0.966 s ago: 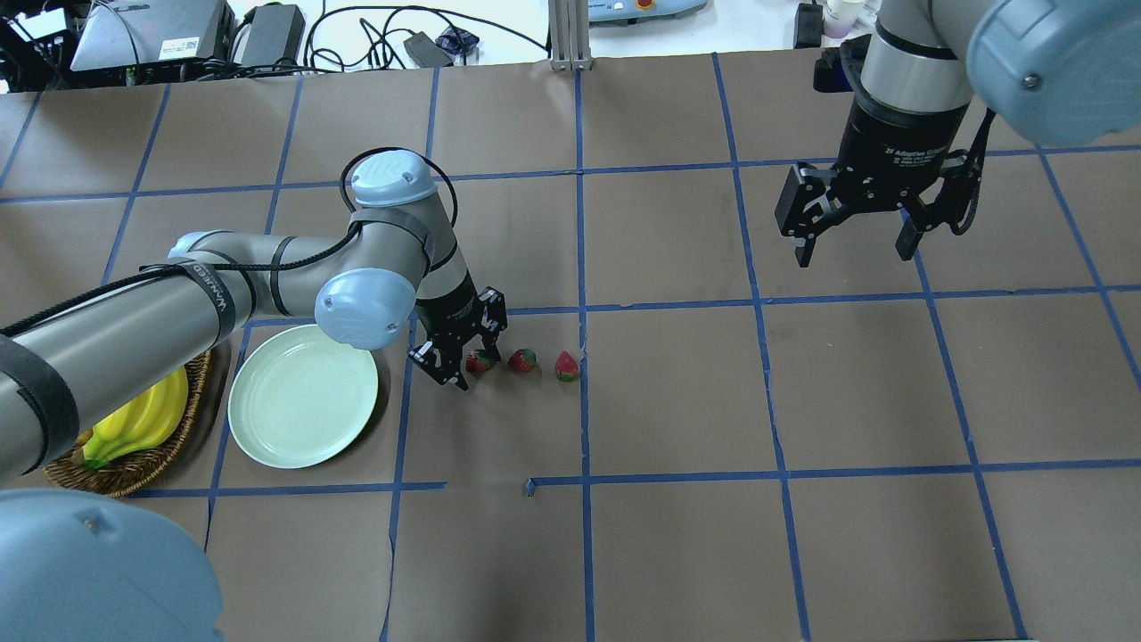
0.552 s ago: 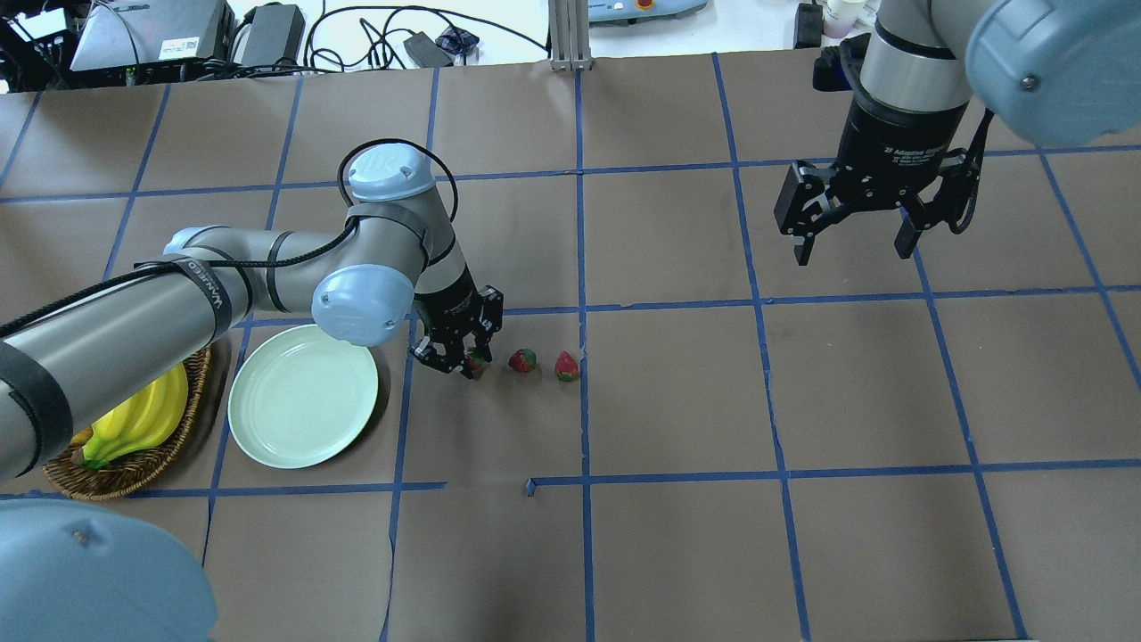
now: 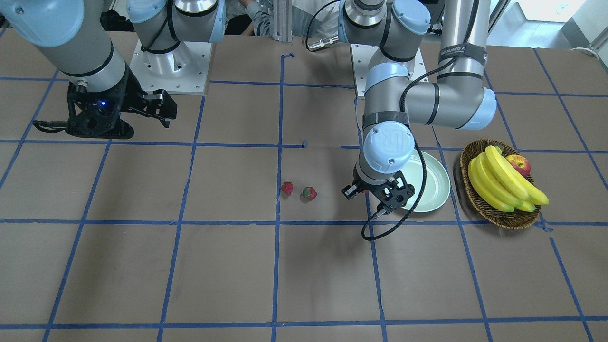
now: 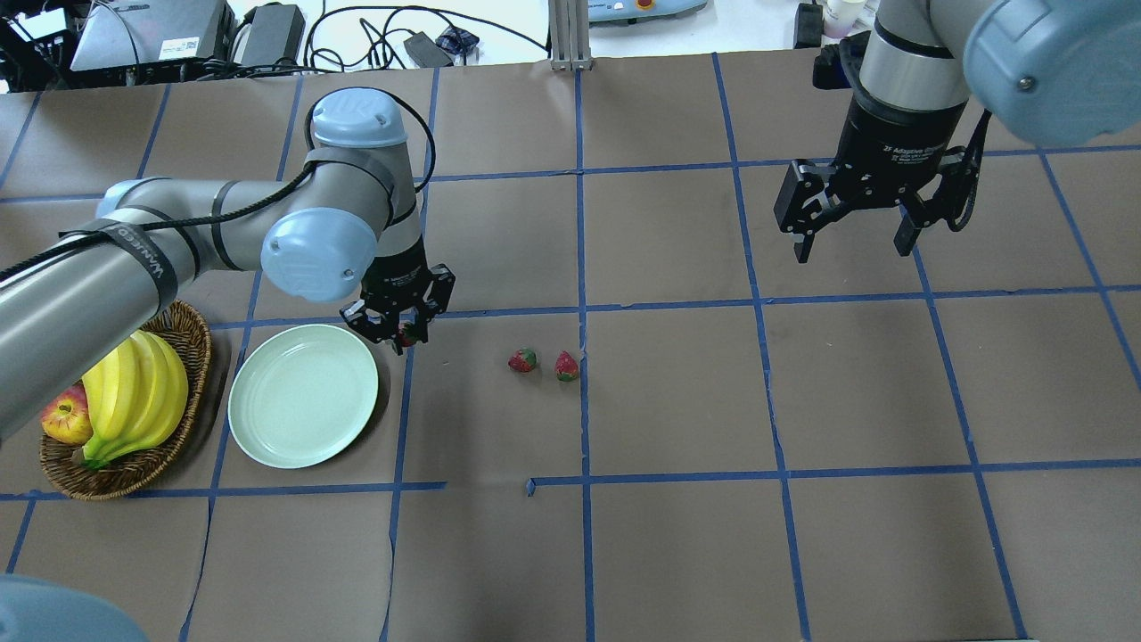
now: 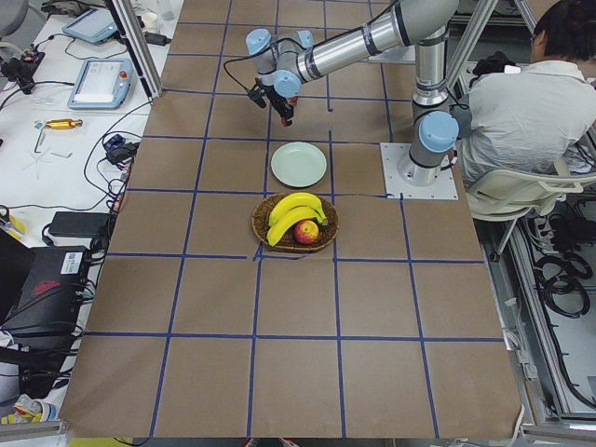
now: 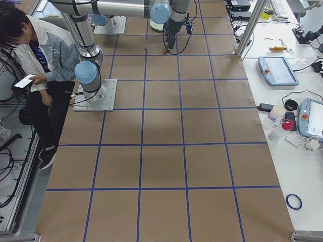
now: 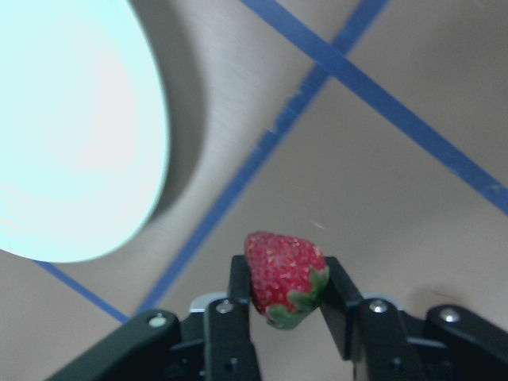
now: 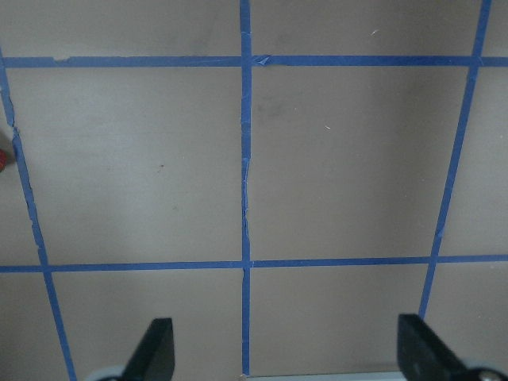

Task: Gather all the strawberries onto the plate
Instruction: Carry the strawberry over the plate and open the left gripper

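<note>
Viewed from overhead, starting with the table: brown paper, blue tape grid, and all the work on its 9 o'clock half.

Next, at the 9 o'clock edge, the basket of bananas and an apple. No part in the task.

Just beside it at 3 o'clock, the plate: bare across its whole pale green face. None of the three delivered yet.

Far off toward 2 o'clock of the table, the right gripper: raised, spread wide, nothing between the jaws.

Just outside the plate's rim at 2 o'clock, the left gripper: pinched narrow on the first strawberry, squeezing its sides, green cap toward the palm, apparently clear of the paper. Judged as mid-carry, with the pick done and the release not yet made.

Well apart from the plate at 3 o'clock, the second strawberry and the third strawberry: near each other, not touching, untouched on the paper.

Left to do, by that reading: a short move over the rim toward 8 o'clock, a drop, then two more fetches.
</note>
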You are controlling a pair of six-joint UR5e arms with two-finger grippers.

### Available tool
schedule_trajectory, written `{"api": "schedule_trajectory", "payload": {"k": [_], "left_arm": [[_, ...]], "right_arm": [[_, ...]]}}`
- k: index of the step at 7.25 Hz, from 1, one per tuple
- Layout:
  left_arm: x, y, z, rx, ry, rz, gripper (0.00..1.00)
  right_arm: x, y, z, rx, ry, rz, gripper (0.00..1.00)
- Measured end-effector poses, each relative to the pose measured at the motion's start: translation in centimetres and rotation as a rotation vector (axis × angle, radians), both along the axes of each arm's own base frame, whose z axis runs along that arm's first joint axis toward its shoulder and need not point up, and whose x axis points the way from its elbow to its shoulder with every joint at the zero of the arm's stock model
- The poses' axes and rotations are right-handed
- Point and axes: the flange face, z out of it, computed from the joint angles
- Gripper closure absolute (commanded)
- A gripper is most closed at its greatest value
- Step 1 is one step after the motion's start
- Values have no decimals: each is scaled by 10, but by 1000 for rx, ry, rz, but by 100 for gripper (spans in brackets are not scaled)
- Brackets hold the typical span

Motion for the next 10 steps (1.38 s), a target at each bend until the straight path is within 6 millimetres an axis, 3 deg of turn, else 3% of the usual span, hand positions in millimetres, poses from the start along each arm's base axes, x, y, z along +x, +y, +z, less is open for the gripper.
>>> {"api": "schedule_trajectory", "payload": {"k": [2,3,4,6,7,9,10], "left_arm": [[57,-1,-3,73,6,-141,100],[80,3,-16,123,14,-205,62],[97,6,-30,164,24,-244,3],[108,6,-40,189,33,-264,0],[109,3,-35,177,33,-267,0],[102,-10,-8,105,31,-237,0],[88,-15,2,57,43,-162,0]], "right_arm": [[0,0,0,-2,-1,0,0],[0,-1,0,-5,0,0,0],[0,-1,1,-9,0,0,0],[0,-2,1,-15,-3,-1,0],[1,-2,1,-15,-5,-2,0],[1,-2,1,-16,-7,-2,0],[1,-2,1,-15,-7,-2,0]]}}
